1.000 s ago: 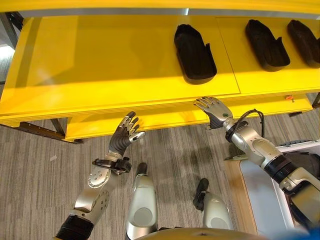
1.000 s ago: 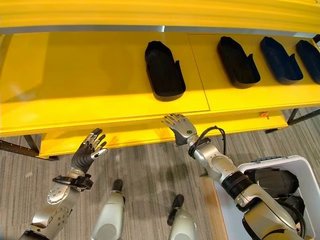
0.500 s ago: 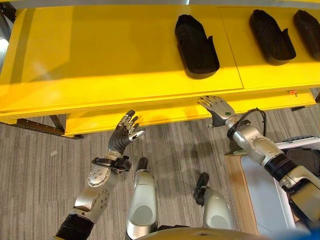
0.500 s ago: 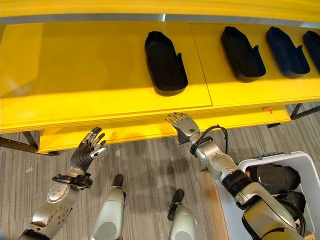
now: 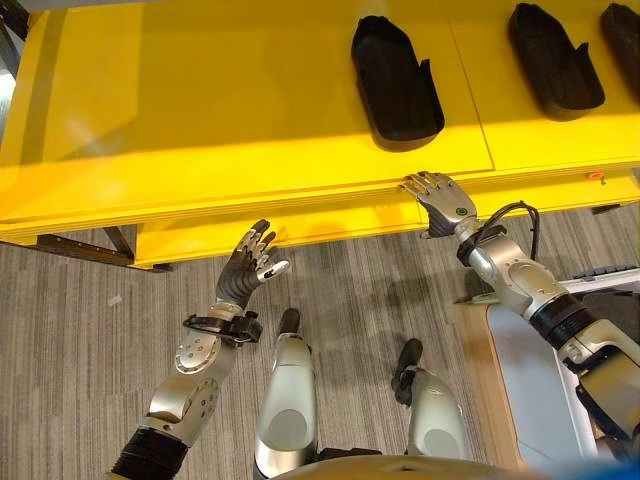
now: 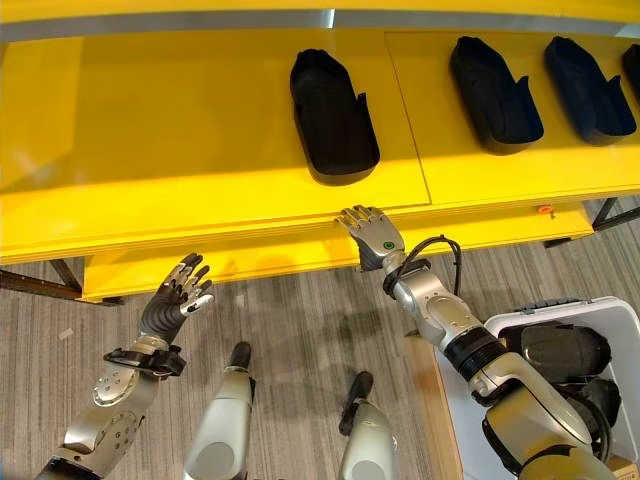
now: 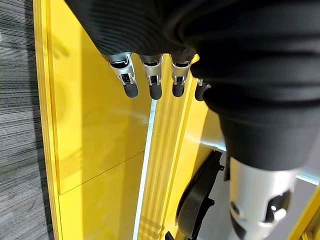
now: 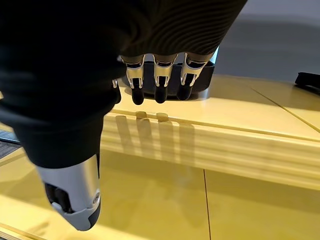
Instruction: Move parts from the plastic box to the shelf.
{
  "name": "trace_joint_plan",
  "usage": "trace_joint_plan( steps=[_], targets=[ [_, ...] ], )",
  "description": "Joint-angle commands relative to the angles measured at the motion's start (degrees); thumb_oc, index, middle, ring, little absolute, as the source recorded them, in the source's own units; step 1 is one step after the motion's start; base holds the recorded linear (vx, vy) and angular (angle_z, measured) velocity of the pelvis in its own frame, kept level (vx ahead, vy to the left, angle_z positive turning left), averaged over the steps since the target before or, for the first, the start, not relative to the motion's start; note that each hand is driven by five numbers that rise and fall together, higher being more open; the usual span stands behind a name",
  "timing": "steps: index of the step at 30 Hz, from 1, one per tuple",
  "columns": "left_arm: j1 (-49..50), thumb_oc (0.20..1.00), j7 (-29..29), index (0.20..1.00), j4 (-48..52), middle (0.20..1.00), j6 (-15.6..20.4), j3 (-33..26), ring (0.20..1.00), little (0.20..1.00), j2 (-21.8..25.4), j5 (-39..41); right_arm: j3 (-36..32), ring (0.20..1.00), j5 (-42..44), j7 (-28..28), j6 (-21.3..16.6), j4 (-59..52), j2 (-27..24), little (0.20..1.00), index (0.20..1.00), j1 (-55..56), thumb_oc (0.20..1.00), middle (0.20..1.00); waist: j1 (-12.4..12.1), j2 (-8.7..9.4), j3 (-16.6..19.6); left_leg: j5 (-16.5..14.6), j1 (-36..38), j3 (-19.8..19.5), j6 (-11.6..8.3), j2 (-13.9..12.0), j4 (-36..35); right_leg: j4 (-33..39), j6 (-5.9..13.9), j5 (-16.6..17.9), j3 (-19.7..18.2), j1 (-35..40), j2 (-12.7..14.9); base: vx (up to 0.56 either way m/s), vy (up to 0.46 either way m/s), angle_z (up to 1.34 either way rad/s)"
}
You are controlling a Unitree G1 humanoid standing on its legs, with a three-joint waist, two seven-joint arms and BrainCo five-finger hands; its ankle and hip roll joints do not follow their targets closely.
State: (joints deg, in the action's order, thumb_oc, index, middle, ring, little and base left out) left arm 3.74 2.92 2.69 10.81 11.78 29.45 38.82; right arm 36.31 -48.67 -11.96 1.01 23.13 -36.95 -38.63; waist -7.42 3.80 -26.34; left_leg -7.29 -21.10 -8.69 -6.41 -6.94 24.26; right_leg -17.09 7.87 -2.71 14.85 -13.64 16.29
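Your right hand (image 6: 372, 233) has moved forward a little since the earlier frame and now hangs at the front edge of the yellow shelf (image 6: 180, 150), fingers relaxed, holding nothing. Your left hand (image 6: 172, 300), lower left, is released too. Black parts (image 6: 333, 115) lie on the shelf; more sit in the plastic box (image 6: 612, 318), lower right.

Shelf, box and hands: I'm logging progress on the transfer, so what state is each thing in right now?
Left hand: open, empty, raised before the shelf edge.
Right hand: open, empty, fingers at the shelf's front edge.
Shelf: four black parts in a row, left half bare.
Nearest part: lying flat just beyond the right hand, not touched.
Box: at right, black parts inside.
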Motion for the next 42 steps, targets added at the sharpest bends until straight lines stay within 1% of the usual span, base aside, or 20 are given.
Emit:
trace_joint_plan(
  steps=[1, 11, 16, 25, 29, 42],
  targets=[
    [2.03, 1.000, 0.60, 1.000, 4.97, 1.000, 3.88, -1.38, 1.000, 1.000, -0.09, -0.49, -2.08, 1.000, -0.80, -2.66, 1.22, -1.20, -1.48, 1.000, 1.000, -4.16, 1.000, 1.000, -0.68, 0.92, 1.65, 0.78, -2.24, 0.58, 2.64, 0.46, 0.06, -7.11, -0.48, -6.22, -0.04, 3.41, 0.53, 0.00, 0.000, 0.00],
    [2.36, 1.000, 0.75, 1.000, 5.44, 1.000, 4.19, -1.81, 1.000, 1.000, 0.11, -0.49, -1.49, 1.000, -0.42, -2.30, 1.20, -0.22, -2.07, 1.000, 1.000, -5.44, 1.000, 1.000, -1.07, 0.77, 0.67, 0.81, -3.05, 0.26, 2.73, 0.77, 0.54, -7.73, -0.60, -6.33, 0.08, 2.79, 0.66, 0.00, 0.000, 0.00],
    [2.46, 1.000, 0.75, 1.000, 5.64, 1.000, 4.41, -1.80, 1.000, 1.000, 0.35, -0.40, -0.39, 1.000, 0.18, -2.97, 1.90, 3.19, -2.42, 1.000, 1.000, -8.10, 1.000, 1.000, -1.46, 0.54, 0.12, 0.87, -3.44, 0.30, 2.84, 0.95, 0.69, -8.11, -0.65, -6.35, -0.02, 2.42, 0.72, 0.00, 0.000, 0.00],
    [2.29, 1.000, 0.90, 1.000, 5.93, 1.000, 4.53, -1.97, 1.000, 1.000, 0.60, -0.33, 0.03, 1.000, 0.98, -3.53, 2.75, 5.15, -3.42, 1.000, 1.000, -11.80, 1.000, 1.000, -1.75, 0.35, -0.60, 0.81, -4.18, 0.20, 2.97, 1.23, 1.04, -9.04, -0.79, -6.63, -0.21, 1.55, 0.84, 0.01, 0.002, 0.01],
    [2.42, 1.000, 0.93, 1.000, 5.92, 1.000, 4.62, -2.07, 1.000, 1.000, 0.64, -0.36, -0.06, 1.000, 1.09, -3.50, 2.96, 5.58, -3.98, 1.000, 1.000, -12.02, 1.000, 1.000, -1.85, 0.33, -0.86, 0.76, -4.47, 0.14, 2.99, 1.25, 1.32, -9.51, -0.84, -6.70, -0.24, 1.26, 0.91, 0.00, 0.000, 0.00],
    [2.54, 1.000, 1.18, 1.000, 6.06, 1.000, 4.84, -2.16, 1.000, 1.000, 0.53, 0.08, 0.06, 1.000, 2.81, -3.75, 3.51, 8.76, -3.59, 1.000, 1.000, -12.90, 1.000, 1.000, -2.07, -0.06, -1.78, 0.65, -5.17, -0.02, 3.15, 1.44, 1.82, -10.45, -0.95, -6.97, -0.44, 0.40, 1.01, 0.00, 0.000, 0.00]
  ],
)
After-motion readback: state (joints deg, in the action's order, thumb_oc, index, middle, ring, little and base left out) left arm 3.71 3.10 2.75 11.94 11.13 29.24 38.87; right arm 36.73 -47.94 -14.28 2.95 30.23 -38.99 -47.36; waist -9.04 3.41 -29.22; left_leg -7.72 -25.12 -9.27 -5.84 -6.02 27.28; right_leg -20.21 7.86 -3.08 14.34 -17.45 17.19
